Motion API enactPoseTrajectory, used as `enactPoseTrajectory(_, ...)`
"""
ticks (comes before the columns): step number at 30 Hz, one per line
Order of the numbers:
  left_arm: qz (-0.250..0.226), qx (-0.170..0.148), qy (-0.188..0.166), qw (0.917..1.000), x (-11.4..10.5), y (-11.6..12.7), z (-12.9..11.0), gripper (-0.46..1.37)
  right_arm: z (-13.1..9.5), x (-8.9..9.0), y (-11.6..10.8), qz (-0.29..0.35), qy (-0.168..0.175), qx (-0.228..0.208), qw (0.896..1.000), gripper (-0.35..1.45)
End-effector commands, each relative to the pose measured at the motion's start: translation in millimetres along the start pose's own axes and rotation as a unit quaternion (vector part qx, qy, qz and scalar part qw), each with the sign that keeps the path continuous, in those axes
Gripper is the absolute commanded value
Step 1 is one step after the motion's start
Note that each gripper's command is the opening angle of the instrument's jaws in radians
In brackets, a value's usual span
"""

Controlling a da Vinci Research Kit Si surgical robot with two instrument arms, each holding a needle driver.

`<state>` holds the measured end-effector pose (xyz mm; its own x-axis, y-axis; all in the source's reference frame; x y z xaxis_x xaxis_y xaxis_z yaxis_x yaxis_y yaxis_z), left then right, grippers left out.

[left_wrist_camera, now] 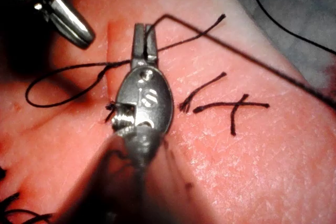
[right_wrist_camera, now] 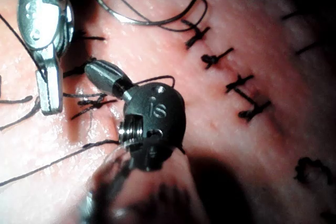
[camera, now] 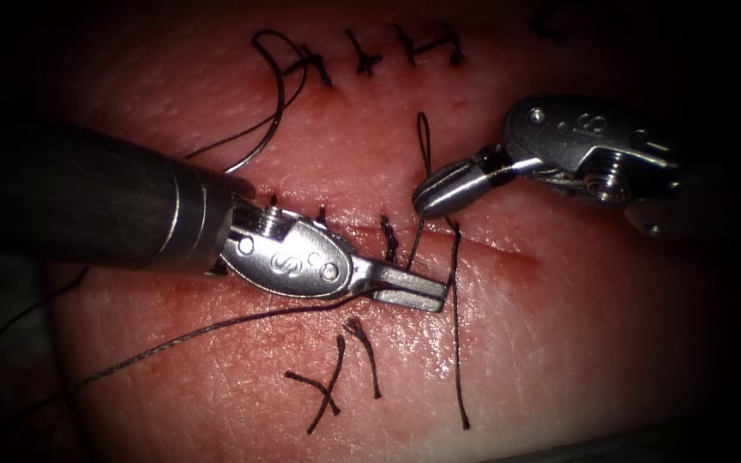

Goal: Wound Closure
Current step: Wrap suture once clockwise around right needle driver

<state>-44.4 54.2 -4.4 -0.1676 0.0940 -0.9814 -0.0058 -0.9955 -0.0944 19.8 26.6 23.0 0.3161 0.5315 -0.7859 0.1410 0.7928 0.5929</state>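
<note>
While knots already close part of the cut (camera: 473, 244), the left hand (camera: 413, 294) and right hand (camera: 439, 195) both clamp thread (camera: 454, 343); its right end lies unstitched.

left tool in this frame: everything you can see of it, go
The left arm's end effector is polished metal on a dark shaft, lying nearly flat over the tissue, tip pointing toward the endoscope view's right, just below the cut. Its jaws are shut on the thread, which bends sharply at the tip. No needle in it.
</note>
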Motion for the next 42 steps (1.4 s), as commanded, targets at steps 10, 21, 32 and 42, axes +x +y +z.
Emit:
enactPoseTrajectory(10,-0.005,-0.006,0.004,1.0000,0.4,-0.4,-0.7,-0.35,-2.3,-0.7,-0.9,-0.002,-0.003,0.001,1.000,-0.35)
enactPoseTrajectory(21,-0.024,-0.008,0.013,0.9996,2.4,-1.5,-1.3,-0.35,-3.8,-3.7,-2.2,-0.018,-0.012,-0.006,1.000,-0.35)
enactPoseTrajectory(32,-0.041,-0.010,0.020,0.9989,4.9,-1.2,-1.6,-0.35,-1.2,-6.3,-0.9,-0.022,-0.052,-0.039,0.998,-0.35)
enactPoseTrajectory(42,-0.046,-0.015,0.024,0.9985,6.0,-0.1,-1.6,-0.35,2.2,-6.6,1.0,-0.011,0.018,-0.043,0.999,-0.35)
